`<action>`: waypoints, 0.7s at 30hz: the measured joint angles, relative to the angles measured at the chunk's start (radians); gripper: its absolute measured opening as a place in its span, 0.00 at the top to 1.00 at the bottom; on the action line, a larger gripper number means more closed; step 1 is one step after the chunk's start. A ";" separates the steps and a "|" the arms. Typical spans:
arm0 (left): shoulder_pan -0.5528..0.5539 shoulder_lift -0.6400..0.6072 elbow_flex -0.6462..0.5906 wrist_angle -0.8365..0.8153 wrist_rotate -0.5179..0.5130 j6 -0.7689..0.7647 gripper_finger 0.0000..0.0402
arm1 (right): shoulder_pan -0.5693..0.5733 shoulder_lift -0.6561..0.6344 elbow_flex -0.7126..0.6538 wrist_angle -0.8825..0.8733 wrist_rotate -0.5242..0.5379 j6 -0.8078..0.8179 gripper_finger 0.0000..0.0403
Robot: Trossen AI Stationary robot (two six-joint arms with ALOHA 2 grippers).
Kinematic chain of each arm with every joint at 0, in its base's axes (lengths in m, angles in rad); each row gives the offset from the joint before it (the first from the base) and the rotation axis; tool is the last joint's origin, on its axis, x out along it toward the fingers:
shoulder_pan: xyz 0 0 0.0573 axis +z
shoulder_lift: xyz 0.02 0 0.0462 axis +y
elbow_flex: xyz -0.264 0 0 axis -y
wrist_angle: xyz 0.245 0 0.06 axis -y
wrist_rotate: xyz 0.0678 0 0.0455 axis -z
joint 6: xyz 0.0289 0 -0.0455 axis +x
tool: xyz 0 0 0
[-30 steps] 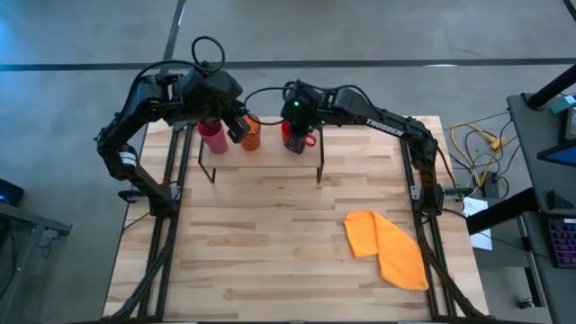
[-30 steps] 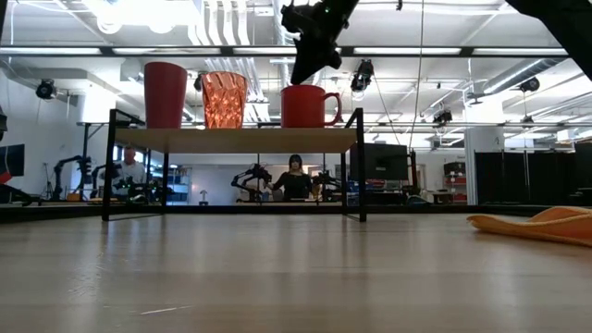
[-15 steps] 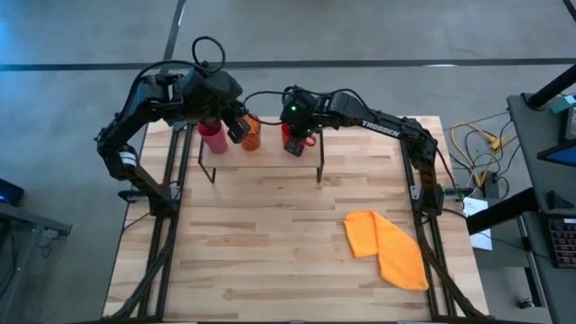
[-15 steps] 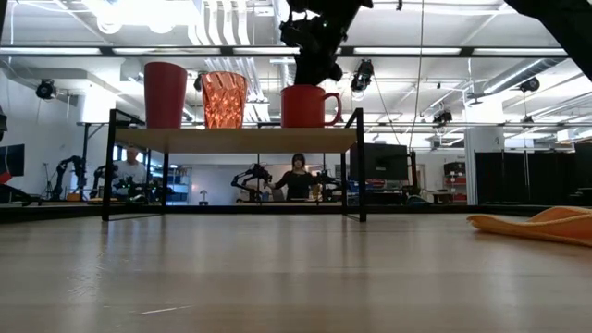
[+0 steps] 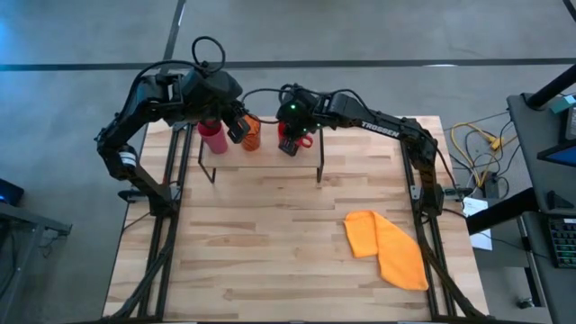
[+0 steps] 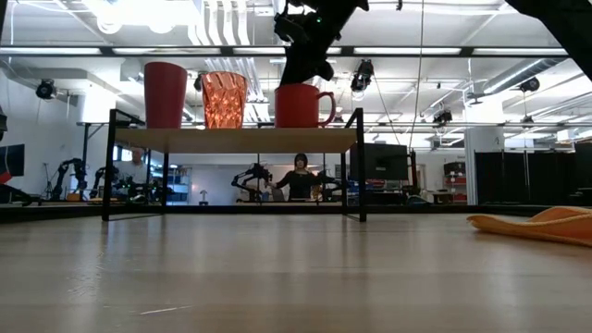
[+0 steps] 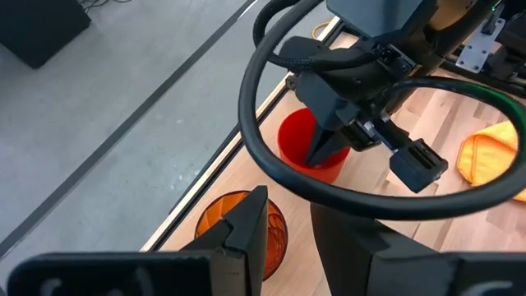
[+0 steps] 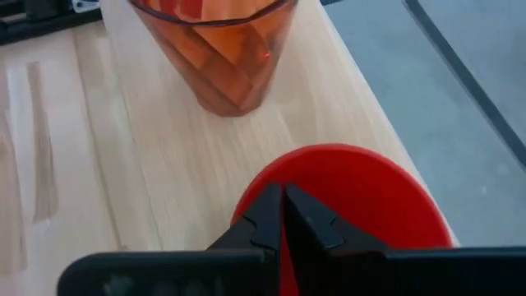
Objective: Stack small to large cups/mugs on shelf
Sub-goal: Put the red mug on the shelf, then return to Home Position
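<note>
Red mug (image 6: pixel 298 105) sits on the shelf (image 6: pixel 236 139) toward its right end, orange ribbed cup (image 6: pixel 224 100) beside it, pink tumbler (image 6: pixel 165 94) at the left end. We see the right tool (image 8: pixel 282 215) shut, its fingertips inside the mug. Left tool (image 7: pixel 288 218) hangs above the orange cup, fingers parted.

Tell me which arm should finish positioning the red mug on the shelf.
The right. Its gripper is already shut with its fingertips inside the red mug on the shelf, while the left gripper hovers by the orange ribbed cup.
</note>
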 joint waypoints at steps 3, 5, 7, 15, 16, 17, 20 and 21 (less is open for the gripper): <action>0.000 0.000 0.000 0.000 0.000 0.000 0.80 | 0.000 0.000 0.000 -0.001 0.000 0.000 0.98; 0.000 0.000 0.000 -0.001 0.000 0.000 0.80 | 0.000 0.000 0.000 -0.004 0.000 0.000 0.98; 0.000 0.000 0.000 -0.003 0.000 0.000 0.80 | 0.000 0.000 0.004 -0.025 0.001 0.000 0.98; 0.000 0.000 0.000 -0.006 0.000 0.000 0.80 | 0.007 -0.062 0.047 -0.086 0.008 0.021 0.98; 0.000 0.000 0.000 -0.005 0.000 0.002 0.80 | 0.009 -0.083 0.048 -0.085 0.009 0.015 0.98; 0.000 0.000 0.000 -0.002 0.000 0.014 0.80 | 0.013 -0.102 0.049 -0.088 0.008 0.010 0.98; -0.002 -0.002 0.000 0.000 0.010 0.016 0.80 | 0.034 -0.173 0.049 -0.105 0.008 0.013 0.98; -0.005 -0.004 0.000 0.000 0.032 0.016 0.80 | 0.042 -0.201 0.047 -0.117 0.008 0.017 0.98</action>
